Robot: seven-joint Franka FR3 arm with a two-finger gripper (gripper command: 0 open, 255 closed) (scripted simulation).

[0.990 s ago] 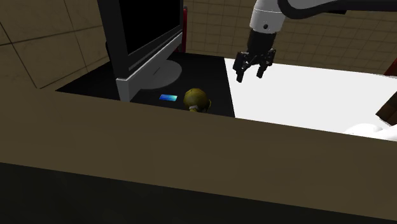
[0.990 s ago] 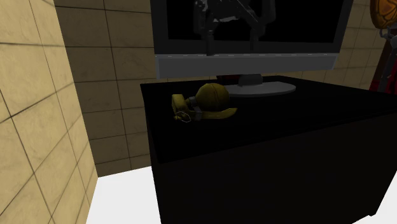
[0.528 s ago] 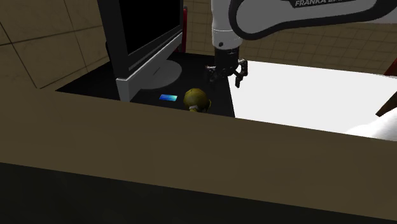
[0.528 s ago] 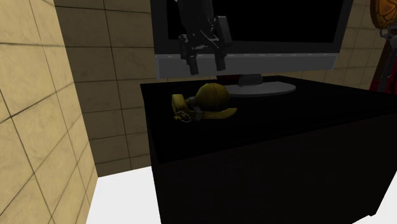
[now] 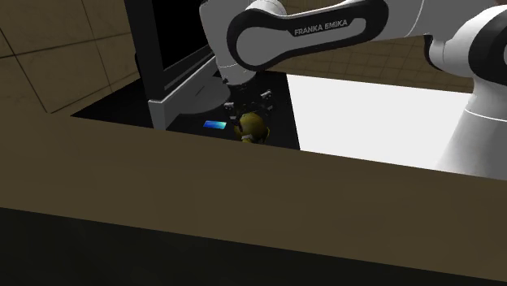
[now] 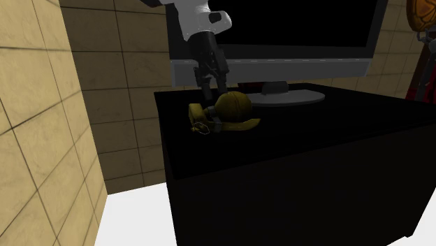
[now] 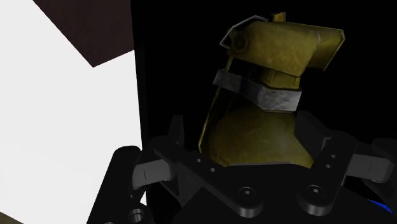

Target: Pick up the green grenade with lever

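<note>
The olive-yellow grenade (image 5: 250, 127) lies on its side just in front of the monitor (image 5: 191, 73), directly beneath the gripper (image 5: 248, 106). The 2 fingers (image 7: 167, 153) stand spread and empty, flanking its round body. Its long axis crosses their closing line.

There is one olive-yellow round grenade with a lever (image 5: 250, 126), one flat black screen with a grey frame (image 6: 272, 70), one small blue card (image 5: 215, 125), one black cabinet (image 6: 314, 154) and one white robot arm (image 5: 325, 41).
</note>
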